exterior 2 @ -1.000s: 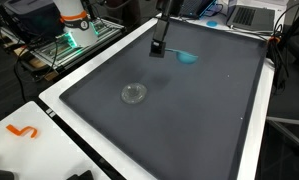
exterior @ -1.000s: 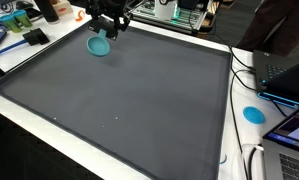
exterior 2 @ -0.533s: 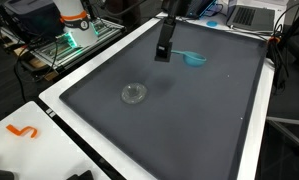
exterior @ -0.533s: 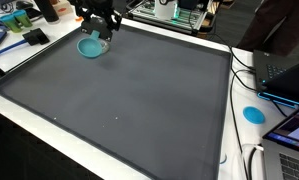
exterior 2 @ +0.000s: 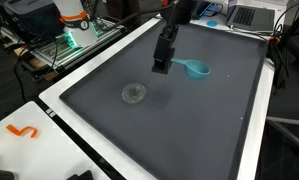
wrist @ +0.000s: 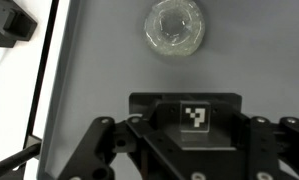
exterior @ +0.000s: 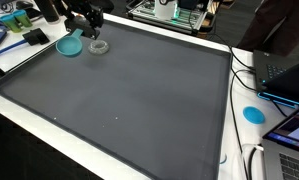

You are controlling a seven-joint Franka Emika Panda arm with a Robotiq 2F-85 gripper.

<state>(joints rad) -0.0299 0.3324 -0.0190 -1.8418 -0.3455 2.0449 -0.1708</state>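
My gripper (exterior: 79, 33) hangs over the far left corner of the dark grey mat (exterior: 139, 100), shut on the handle of a blue scoop (exterior: 69, 45) that hangs beside it. In an exterior view the scoop (exterior 2: 197, 70) sticks out sideways from the gripper (exterior 2: 162, 69). A clear round lid (exterior: 97, 46) lies on the mat just beside the gripper, also seen as the clear lid (exterior 2: 135, 93). The wrist view shows that lid (wrist: 174, 27) ahead of the gripper body and its marker tag (wrist: 194, 116). Neither the scoop nor the fingertips show there.
A white table edge (exterior: 234, 110) frames the mat. A blue disc (exterior: 253, 113), cables and laptops (exterior: 289, 75) lie on one side. An orange hook (exterior 2: 22, 131) rests on a separate white table. Cluttered benches (exterior 2: 74, 30) stand beyond the mat.
The gripper has carried the blue scoop sideways along the mat's far edge toward the corner. It now hangs close to the clear lid, which has not moved.
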